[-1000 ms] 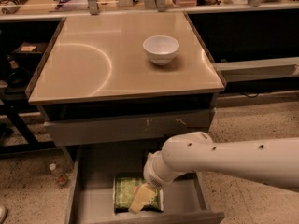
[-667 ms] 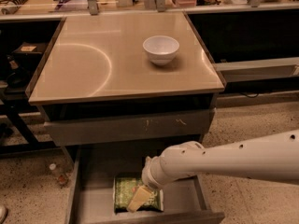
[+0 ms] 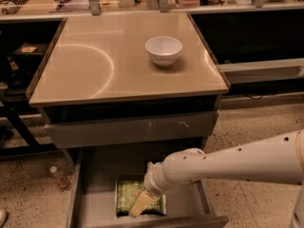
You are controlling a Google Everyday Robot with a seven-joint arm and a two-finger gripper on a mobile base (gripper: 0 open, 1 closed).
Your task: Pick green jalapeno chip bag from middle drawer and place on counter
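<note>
The green jalapeno chip bag lies flat on the grey floor of the open middle drawer, near its front wall. My white arm reaches in from the right, and the gripper is coming down over the right part of the bag, covering some of it. The glossy beige counter is above the drawer, with no bag on it.
A white round bowl stands on the counter's back right. A closed grey drawer front with pale scratches is just above the open drawer. A small bottle lies on the floor to the left. A cluttered bench runs along the back.
The arm has dropped and stretched out flatter from the right. The gripper has moved down toward the bag, and the bag has not moved.
</note>
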